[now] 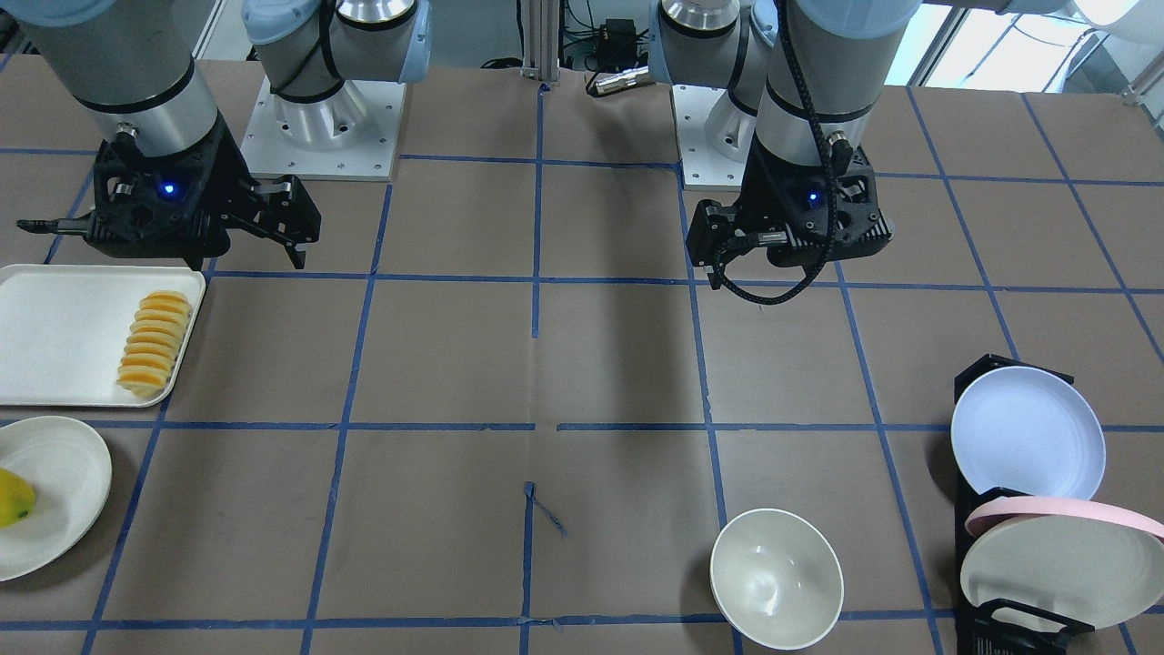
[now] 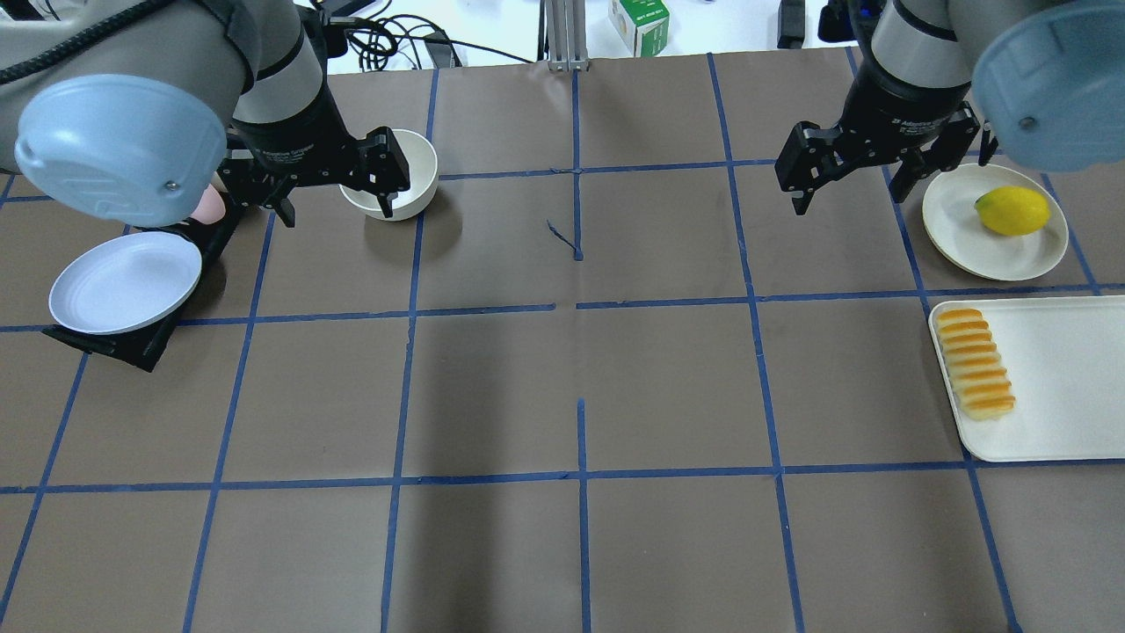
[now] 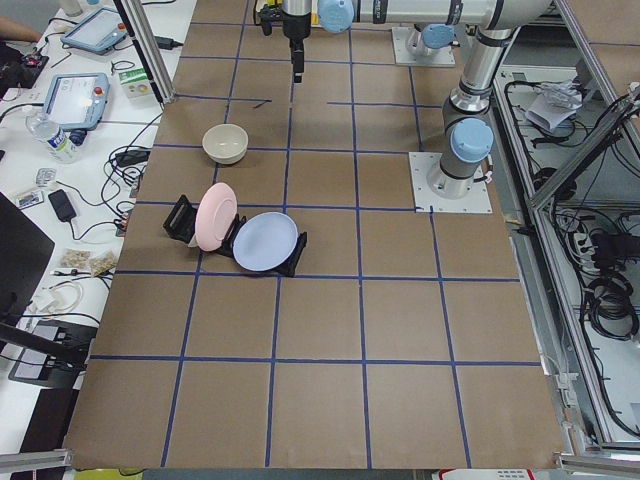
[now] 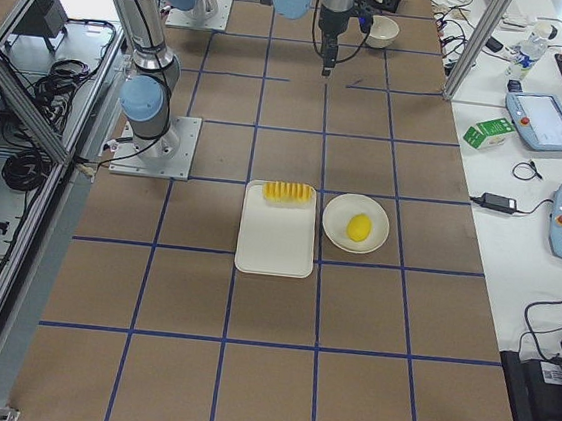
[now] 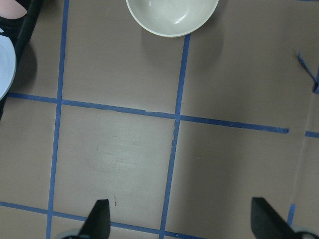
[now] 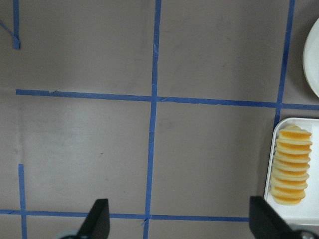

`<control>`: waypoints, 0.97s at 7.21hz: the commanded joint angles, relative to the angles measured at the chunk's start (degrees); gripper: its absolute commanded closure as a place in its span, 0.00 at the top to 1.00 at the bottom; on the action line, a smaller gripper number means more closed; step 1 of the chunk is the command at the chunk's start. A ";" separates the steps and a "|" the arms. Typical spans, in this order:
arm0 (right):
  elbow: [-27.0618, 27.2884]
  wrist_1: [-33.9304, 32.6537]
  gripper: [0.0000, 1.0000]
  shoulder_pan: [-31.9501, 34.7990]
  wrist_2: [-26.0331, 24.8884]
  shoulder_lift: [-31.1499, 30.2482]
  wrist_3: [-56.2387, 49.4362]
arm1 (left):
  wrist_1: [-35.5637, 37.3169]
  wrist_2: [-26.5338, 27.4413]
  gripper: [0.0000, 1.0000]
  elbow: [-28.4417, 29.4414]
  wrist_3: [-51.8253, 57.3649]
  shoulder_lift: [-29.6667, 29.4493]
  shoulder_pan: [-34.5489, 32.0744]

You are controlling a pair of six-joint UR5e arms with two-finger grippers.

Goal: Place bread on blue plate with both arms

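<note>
The bread lies on a white tray, along the tray edge nearest the table's middle. It also shows in the overhead view and in the right wrist view. The blue plate leans in a black rack at the opposite end of the table and shows in the overhead view. My left gripper hangs open and empty above the table near the white bowl. My right gripper hangs open and empty, away from the tray. Both wrist views show the fingers spread wide over bare table.
A white bowl stands near the rack. A pink-rimmed cream plate leans in the same rack beside the blue plate. A yellow-green fruit sits on a cream plate beside the tray. Blue tape lines grid the brown tabletop.
</note>
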 commanded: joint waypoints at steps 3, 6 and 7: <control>0.00 0.15 1.00 0.00 0.00 0.00 0.09 | 1.50 -0.01 1.00 -0.71 0.01 0.98 0.18; 3.51 -1.69 1.00 -0.44 0.09 -0.61 -0.09 | 1.33 -0.36 1.00 -0.62 2.36 0.19 0.00; 3.60 -1.87 1.00 -0.44 0.09 -0.53 -0.18 | 1.24 -3.93 1.00 -0.62 7.17 -0.25 0.44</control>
